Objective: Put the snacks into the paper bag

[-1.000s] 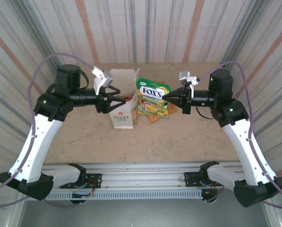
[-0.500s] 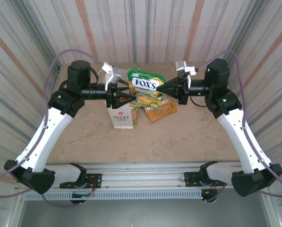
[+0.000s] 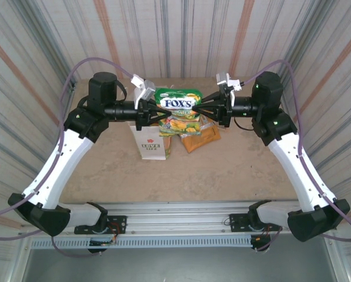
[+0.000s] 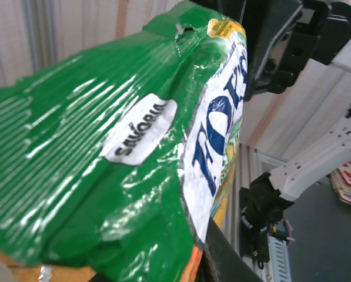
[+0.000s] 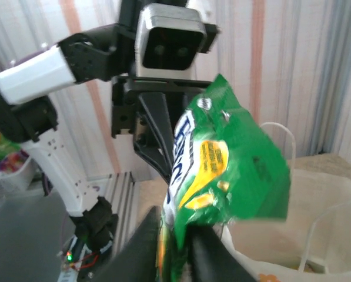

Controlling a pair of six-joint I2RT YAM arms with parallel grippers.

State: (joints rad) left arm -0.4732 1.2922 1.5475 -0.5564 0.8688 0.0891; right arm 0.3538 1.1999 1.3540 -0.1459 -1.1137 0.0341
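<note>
**Green FOX'S packet held in mid-air between both grippers, above the paper bag**

The left gripper (image 3: pixel 153 113), upper centre-left in the top view, has its jaws closed on the left edge of the green FOX'S packet (image 3: pixel 176 104). In the left wrist view the packet (image 4: pixel 104 147) lies close against the lens, its white oval label uppermost. The right gripper (image 3: pixel 203 108) meets the packet's right edge from the opposite side. In the right wrist view the packet's lower edge sits between this gripper's narrowly parted jaws at bottom centre; whether they clamp it cannot be determined. The packet hangs clear of the table (image 3: pixel 246 164), at upper centre. The white paper bag (image 3: pixel 151 144) stands upright just below and left of it. An orange packet (image 3: pixel 200 136) lies on the table just right of the bag.
</note>
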